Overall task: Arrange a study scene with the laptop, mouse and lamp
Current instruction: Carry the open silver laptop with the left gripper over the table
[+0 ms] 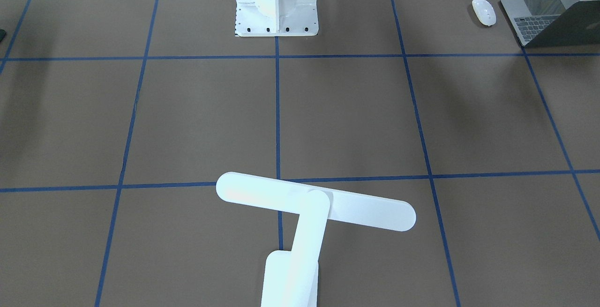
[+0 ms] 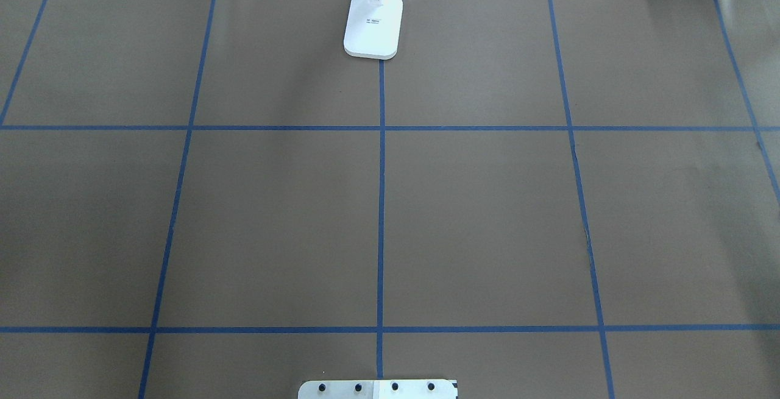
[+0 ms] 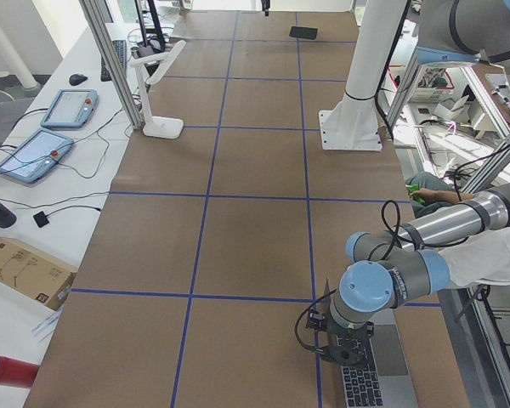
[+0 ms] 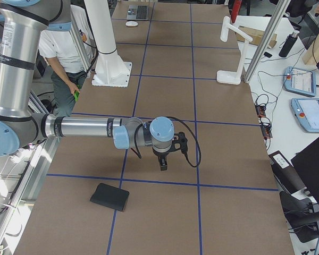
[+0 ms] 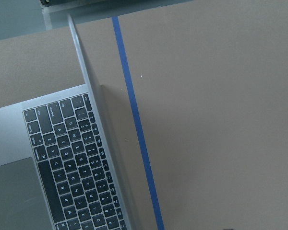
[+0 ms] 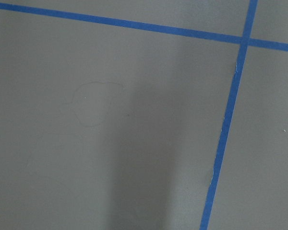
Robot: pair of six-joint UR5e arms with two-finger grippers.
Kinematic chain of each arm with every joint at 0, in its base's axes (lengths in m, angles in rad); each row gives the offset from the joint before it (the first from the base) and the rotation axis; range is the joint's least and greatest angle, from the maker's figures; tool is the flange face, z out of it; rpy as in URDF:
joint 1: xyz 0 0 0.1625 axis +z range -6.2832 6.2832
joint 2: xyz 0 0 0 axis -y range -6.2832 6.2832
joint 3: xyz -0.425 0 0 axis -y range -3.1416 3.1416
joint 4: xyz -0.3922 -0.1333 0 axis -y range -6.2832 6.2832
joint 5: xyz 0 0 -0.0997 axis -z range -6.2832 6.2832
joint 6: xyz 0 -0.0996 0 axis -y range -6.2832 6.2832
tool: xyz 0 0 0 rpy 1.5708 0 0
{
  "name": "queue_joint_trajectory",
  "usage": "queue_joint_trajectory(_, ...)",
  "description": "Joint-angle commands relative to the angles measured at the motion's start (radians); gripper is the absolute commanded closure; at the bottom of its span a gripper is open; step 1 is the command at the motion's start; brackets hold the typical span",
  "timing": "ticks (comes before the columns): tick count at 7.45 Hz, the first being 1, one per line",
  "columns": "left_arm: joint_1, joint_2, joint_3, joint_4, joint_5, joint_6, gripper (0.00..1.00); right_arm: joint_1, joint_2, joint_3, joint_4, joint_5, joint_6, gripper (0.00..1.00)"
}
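While the single open laptop (image 1: 553, 21) sits at the counter's (image 1: 187, 119) left end, trackpad toward the robot and hinge running along the counter, one mouse (image 1: 483, 11) lies just beside it, pointing crosswise. One lamp (image 1: 314, 206) stands at the far middle edge, its bar head lengthwise. The left hand (image 3: 344, 348) hovers above the laptop and the right hand (image 4: 164, 162) above bare counter; both are open.

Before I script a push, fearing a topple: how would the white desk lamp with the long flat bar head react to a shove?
The white desk lamp probably tips if shoved high: its long head overhangs a small rectangular base. Pushed at the base, it likely slides on the smooth-looking brown table cover.
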Motion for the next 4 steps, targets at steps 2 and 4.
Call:
queue_joint_trajectory(2,0.000,0.001,0.036,0.011,-0.008,-0.002,0.27,0.000,0.001,0.009,0.020,0.000,0.000,0.00)
queue_joint_trajectory(4,0.000,-0.002,0.038,0.055,-0.027,0.000,1.00,0.002,0.003,0.012,0.022,-0.003,0.000,0.00)
